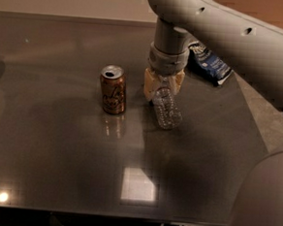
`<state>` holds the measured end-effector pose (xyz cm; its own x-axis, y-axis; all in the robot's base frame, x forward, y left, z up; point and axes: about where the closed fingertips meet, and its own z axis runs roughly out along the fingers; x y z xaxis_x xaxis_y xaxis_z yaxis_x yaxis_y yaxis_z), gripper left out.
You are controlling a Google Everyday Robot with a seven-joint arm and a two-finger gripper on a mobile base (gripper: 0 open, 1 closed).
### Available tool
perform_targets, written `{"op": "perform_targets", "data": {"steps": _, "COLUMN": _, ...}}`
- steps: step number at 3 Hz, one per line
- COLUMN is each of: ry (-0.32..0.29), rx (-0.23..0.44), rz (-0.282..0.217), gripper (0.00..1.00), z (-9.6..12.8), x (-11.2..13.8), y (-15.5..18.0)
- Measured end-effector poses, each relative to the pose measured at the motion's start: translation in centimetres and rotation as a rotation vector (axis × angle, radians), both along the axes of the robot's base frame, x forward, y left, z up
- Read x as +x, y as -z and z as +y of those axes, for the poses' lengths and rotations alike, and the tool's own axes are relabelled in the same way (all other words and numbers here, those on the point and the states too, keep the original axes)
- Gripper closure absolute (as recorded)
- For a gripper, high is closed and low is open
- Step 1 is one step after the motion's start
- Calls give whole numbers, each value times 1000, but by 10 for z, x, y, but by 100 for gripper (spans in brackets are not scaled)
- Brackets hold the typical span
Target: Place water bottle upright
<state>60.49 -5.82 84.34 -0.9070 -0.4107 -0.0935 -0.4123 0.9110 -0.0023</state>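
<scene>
The water bottle [167, 110] is clear and ribbed. It lies on the dark table [57, 143] with its base toward the front. Its cap end is hidden between my fingers. My gripper [163, 87] comes down from above on the bottle's upper end, and its cream fingers [150, 88] are closing around it. The arm reaches in from the upper right.
An orange-brown soda can [113, 89] stands upright just left of the bottle. A blue snack bag [211, 64] lies behind the gripper near the table's right edge. My own arm and body fill the right side of the view.
</scene>
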Motion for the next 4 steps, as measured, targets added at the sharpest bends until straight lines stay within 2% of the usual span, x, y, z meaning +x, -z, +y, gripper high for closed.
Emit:
{"op": "perform_targets", "data": {"steps": 1, "ry": -24, "rx": 13, "rz": -9, "gripper": 64, "z": -2, "x": 0, "y": -7}}
{"op": "perform_targets", "data": {"steps": 2, "ry": -92, "rx": 62, "rz": -44, "gripper": 95, "z": -15, "x": 0, "y": -21}}
{"op": "perform_targets", "data": {"steps": 3, "ry": -170, "rx": 97, "rz": -95, "gripper": 100, "z": -24, "x": -2, "y": -37}}
{"op": "perform_targets", "data": {"steps": 4, "ry": -275, "rx": 126, "rz": -181, "gripper": 100, "z": -27, "x": -6, "y": -63}}
